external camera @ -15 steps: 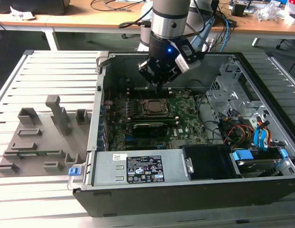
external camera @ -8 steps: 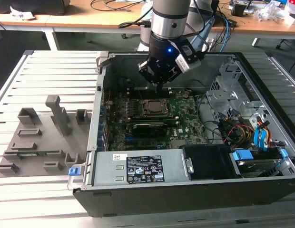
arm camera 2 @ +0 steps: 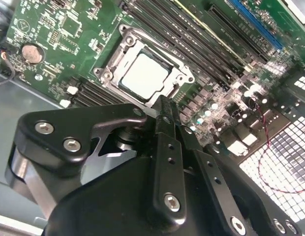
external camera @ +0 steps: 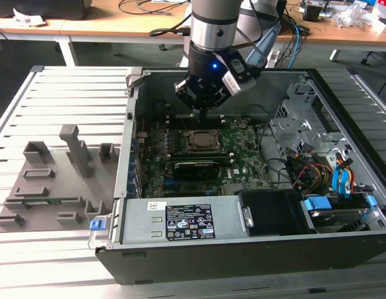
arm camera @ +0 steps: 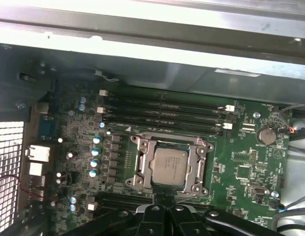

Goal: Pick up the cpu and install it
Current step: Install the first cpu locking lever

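Open PC case (external camera: 317, 87) on slatted bench; motherboard (arm camera: 251, 162) exposed. Cpu (arm camera: 168, 165) seated flat in socket frame (arm camera: 137, 164). Gripper (arm camera: 165, 189) well above cpu, fingers pinched together, empty.

An open computer case (external camera: 255, 249) lay on the slatted table (external camera: 56, 93); a grey slotted tray (external camera: 56, 187) sat near the table's edge.

Gripper (external camera: 197, 114) down, fingertips together
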Controlling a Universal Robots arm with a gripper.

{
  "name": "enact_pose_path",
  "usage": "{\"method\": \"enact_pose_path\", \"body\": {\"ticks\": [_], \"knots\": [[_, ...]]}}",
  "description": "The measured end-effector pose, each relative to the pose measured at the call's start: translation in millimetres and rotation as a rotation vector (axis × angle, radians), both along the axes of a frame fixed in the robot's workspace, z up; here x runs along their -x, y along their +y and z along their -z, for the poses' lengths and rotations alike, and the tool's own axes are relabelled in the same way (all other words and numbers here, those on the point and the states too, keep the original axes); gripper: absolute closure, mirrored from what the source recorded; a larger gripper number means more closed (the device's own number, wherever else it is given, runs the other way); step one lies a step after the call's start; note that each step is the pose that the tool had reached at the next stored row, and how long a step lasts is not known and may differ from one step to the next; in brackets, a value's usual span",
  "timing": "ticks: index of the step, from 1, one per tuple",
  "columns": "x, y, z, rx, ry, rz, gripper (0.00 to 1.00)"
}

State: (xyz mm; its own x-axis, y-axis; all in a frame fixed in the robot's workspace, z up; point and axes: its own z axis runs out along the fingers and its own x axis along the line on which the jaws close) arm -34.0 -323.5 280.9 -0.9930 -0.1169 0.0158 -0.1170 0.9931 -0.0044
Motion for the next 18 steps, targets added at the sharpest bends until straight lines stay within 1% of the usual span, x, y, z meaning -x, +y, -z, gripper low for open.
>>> {"method": "enact_pose_path", "body": {"ticks": [7,14,18], "knots": [[9.3,0.0,0.0,0.0001,-0.0006,0.000,0.89],[10.0,0.0,0.0,0.0000,-0.0006,0.000,0.89],[20.2,0.0,0.0,0.0001,-0.0006,0.000,0.89]]}}
